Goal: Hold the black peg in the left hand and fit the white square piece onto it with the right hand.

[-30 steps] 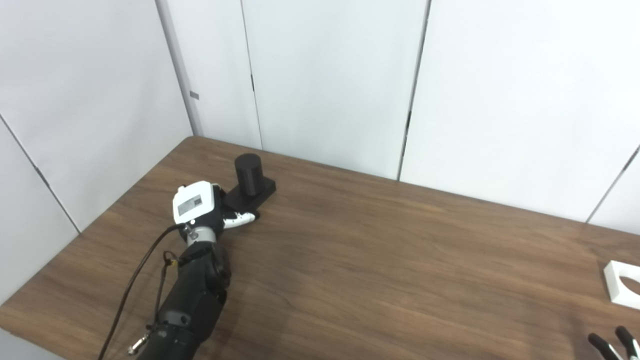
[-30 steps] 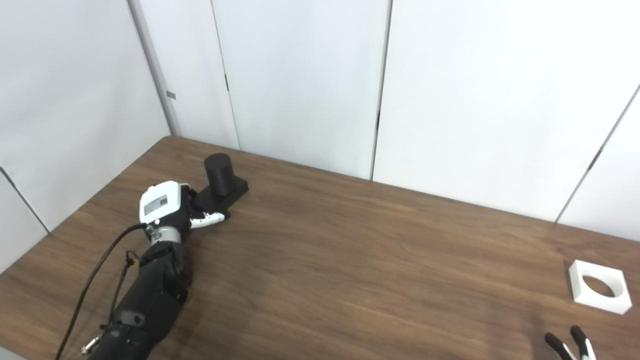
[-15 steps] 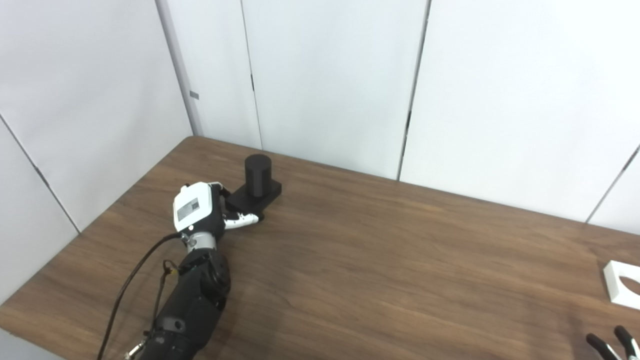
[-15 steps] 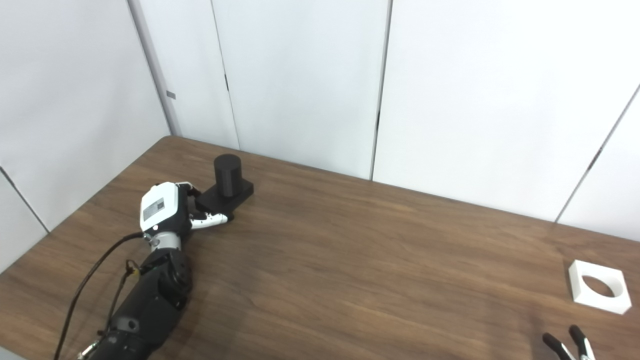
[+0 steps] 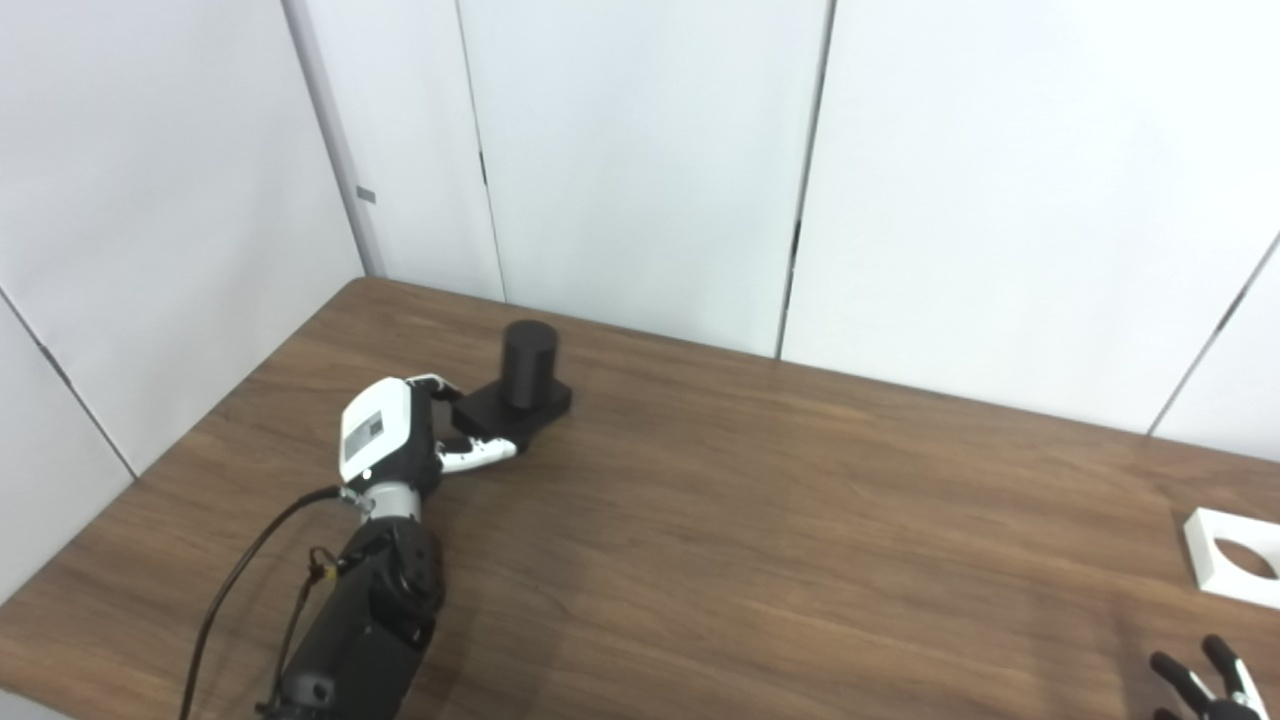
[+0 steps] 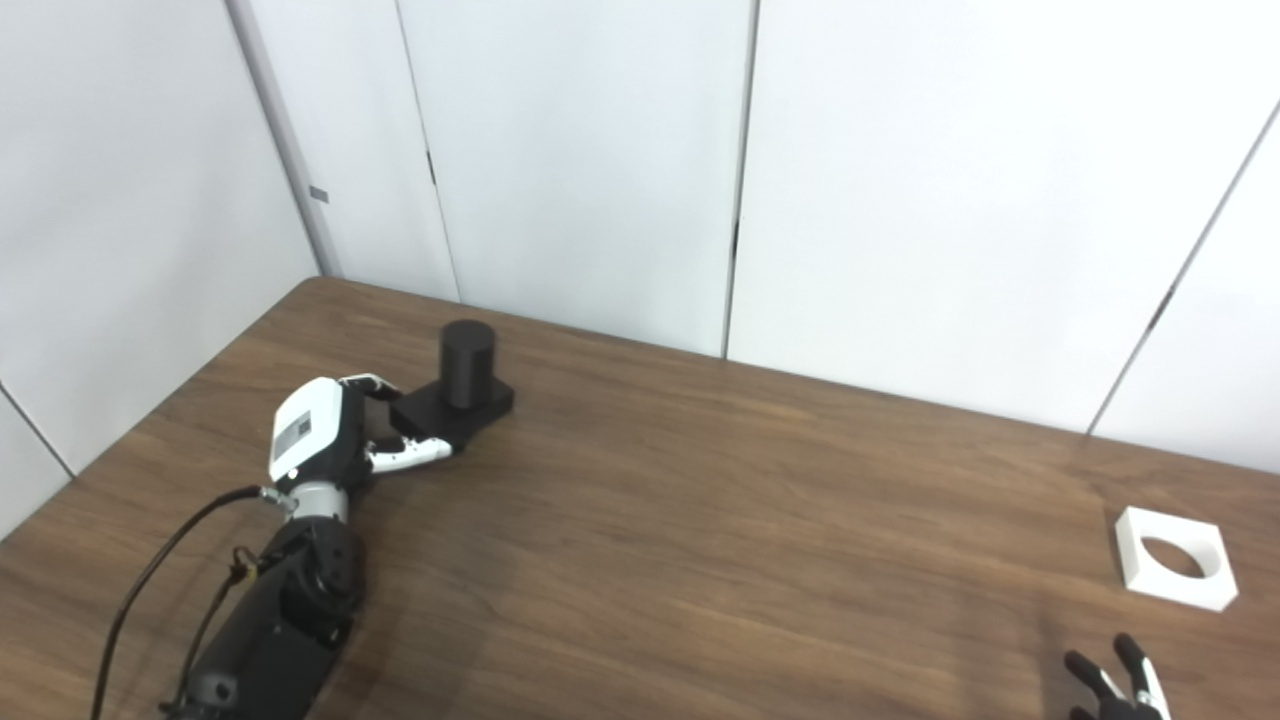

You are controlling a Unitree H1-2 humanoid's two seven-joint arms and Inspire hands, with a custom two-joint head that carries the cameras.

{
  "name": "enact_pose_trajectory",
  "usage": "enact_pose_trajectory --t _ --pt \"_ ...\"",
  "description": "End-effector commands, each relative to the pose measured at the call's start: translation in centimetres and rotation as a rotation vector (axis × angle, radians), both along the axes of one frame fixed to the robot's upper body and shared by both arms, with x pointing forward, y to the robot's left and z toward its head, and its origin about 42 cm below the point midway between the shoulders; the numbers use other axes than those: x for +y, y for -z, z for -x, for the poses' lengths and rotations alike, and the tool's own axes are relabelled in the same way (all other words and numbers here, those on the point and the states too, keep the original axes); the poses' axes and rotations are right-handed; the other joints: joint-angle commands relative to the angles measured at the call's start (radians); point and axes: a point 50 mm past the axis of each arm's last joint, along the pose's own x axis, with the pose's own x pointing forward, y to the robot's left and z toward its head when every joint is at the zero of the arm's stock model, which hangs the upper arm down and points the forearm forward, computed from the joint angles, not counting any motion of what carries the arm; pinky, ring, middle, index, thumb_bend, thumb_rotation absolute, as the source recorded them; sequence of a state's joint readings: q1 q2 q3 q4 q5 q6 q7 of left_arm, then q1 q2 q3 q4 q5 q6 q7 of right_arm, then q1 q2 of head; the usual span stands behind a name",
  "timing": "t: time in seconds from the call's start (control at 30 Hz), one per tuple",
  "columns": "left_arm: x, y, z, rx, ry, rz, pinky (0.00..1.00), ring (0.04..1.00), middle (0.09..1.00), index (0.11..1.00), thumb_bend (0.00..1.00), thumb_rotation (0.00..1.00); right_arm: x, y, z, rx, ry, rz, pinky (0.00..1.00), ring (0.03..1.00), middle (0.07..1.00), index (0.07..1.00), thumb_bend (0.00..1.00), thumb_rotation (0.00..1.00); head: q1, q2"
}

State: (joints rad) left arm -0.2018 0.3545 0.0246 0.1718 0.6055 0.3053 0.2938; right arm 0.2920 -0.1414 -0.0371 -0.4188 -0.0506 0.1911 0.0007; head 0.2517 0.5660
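The black peg stands upright on its flat square base at the back left of the table. My left hand is at the near-left end of that base, thumb along its front edge and fingers curled on its left corner, pinching the base. At the far right lies the white square piece, flat on the table, with a round hole through it. Of my right hand, only the fingertips show at the bottom right corner. They are spread, hold nothing, and sit well short of the white piece.
The brown wooden table ends at white wall panels behind and to the left. A black cable hangs along my left forearm. The peg is close to the table's back edge.
The camera has shifted, moving the whole picture slightly left. My left hand has turned and the peg with its base has slid right, away from the left wall. The right fingertips have barely moved.
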Motion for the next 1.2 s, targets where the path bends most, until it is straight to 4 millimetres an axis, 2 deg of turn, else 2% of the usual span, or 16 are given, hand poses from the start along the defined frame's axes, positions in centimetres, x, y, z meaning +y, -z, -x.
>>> enact_pose_trajectory --t 0.0,0.17,0.43,0.67,0.7,1.0,1.17 --pt "-0.8 -2.5 -0.7 -0.095 0.073 -0.017 0.84 0.861 0.762 0.485 0.51 0.06 0.9 -0.4 -0.1 -0.007 -0.003 -0.023 1.00 0.967 0.883 0.991 0.48 1.00 -0.008 0.003" --pt "-2.6 -3.1 0.4 -0.108 0.179 -0.025 0.82 0.859 0.784 0.487 0.50 0.07 1.2 -0.5 0.0 -0.004 -0.003 -0.005 1.00 0.965 0.880 0.990 0.43 1.00 -0.033 0.009" --pt "-6.5 -4.3 3.3 -0.134 0.350 0.028 0.77 0.867 0.815 0.489 0.50 0.07 1.9 -0.7 -0.2 -0.028 -0.011 -0.002 1.00 0.961 0.879 0.985 0.35 1.00 -0.097 0.029" --pt "-9.1 -4.3 5.8 -0.097 0.528 0.050 0.77 0.885 0.834 0.490 0.50 0.07 2.7 -0.9 -0.3 -0.032 -0.003 0.000 1.00 0.955 0.870 0.979 0.29 1.00 -0.179 0.057" --pt "-9.5 -4.2 6.2 -0.085 0.560 0.045 0.80 0.885 0.836 0.490 0.50 0.07 2.7 -0.9 -0.3 -0.038 -0.004 0.012 1.00 0.949 0.865 0.976 0.29 1.00 -0.189 0.061" --pt "-12.5 -3.0 10.2 0.037 0.718 0.120 0.72 0.865 0.814 0.489 0.50 0.06 3.0 -0.4 -0.3 -0.040 -0.005 0.024 1.00 0.923 0.832 0.952 0.38 1.00 -0.252 0.101" --pt "-13.8 -2.0 12.3 0.105 0.790 0.179 0.77 0.881 0.832 0.490 0.50 0.06 3.2 -0.4 -0.4 -0.041 -0.010 0.034 1.00 0.902 0.826 0.942 0.41 1.00 -0.285 0.124"
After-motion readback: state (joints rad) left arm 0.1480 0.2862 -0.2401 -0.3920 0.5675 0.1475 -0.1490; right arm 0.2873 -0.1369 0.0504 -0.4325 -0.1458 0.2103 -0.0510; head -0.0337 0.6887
